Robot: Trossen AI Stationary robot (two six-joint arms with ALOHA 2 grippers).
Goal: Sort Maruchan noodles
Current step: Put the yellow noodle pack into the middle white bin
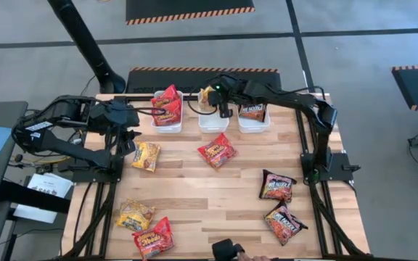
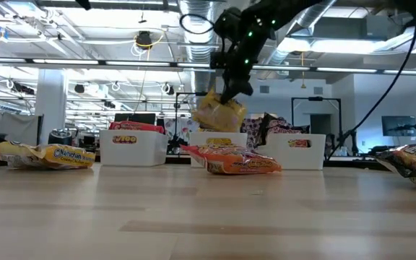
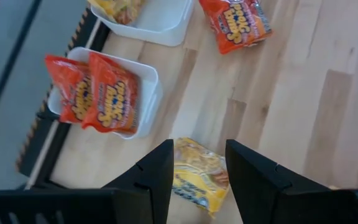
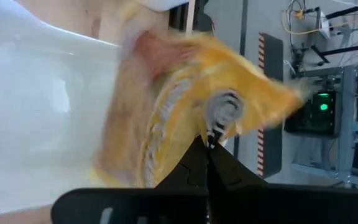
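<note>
My right gripper is shut on a yellow noodle packet, which it holds in the air over the middle white tub. In the right wrist view the packet fills the frame beside that tub's white wall. My left gripper is open above another yellow packet, which lies flat on the table and shows between the fingers, apart from them. The left tub holds two red packets standing on edge. The right tub holds dark packets. My right gripper pinches the yellow packet by its crimped upper edge between the two shut fingers, coming from above. The packet hangs below the fingers, lifted clear, its lower part just over the middle tub's rim.
Loose packets lie on the table: a red one in the middle, two dark ones toward the right, and a yellow one and a red one near the left front. The low-view camera sits at the near edge.
</note>
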